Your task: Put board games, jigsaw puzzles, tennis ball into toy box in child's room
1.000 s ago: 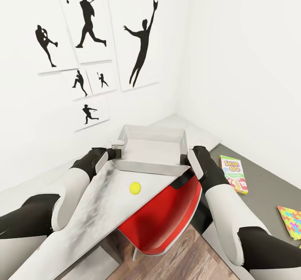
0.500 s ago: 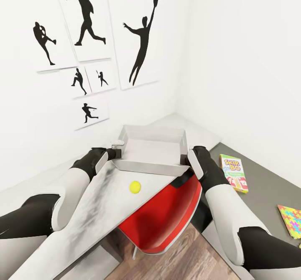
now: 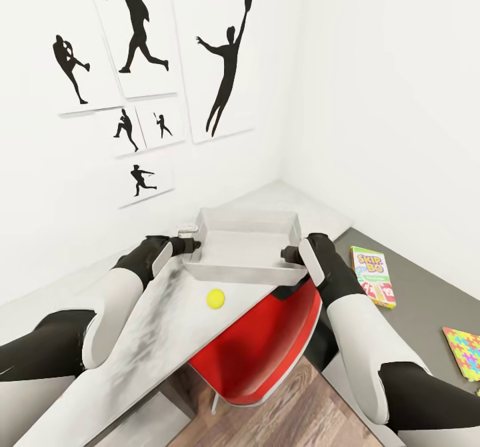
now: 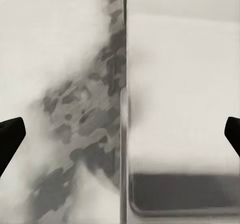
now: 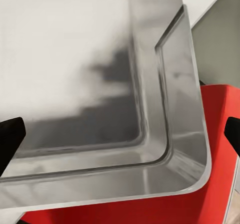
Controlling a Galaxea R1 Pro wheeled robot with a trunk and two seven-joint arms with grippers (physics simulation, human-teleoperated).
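The light grey toy box [image 3: 243,243] stands on the table [image 3: 153,327] near the wall corner. My left gripper [image 3: 189,237] is at its left end and my right gripper [image 3: 291,255] at its right end. In the left wrist view the left gripper [image 4: 122,134] is open, with the toy box [image 4: 180,134] rim between its wide-apart fingers. In the right wrist view the right gripper [image 5: 120,136] is open too, over a corner of the toy box [image 5: 75,58]. The tennis ball [image 3: 215,298] lies just in front of the box. A board game [image 3: 372,275] and a jigsaw puzzle [image 3: 463,352] lie on the dark section to the right.
A red chair [image 3: 267,347] is tucked under the table edge below the box, and the red chair [image 5: 215,134] also shows past the box corner. Walls close in behind and to the right, with silhouette posters [image 3: 140,33] on the left wall. Wood floor [image 3: 307,413] lies below.
The toy box has shifted: its far rim sits lower and I see less of its inside, so it looks flatter. Both arms have barely moved.
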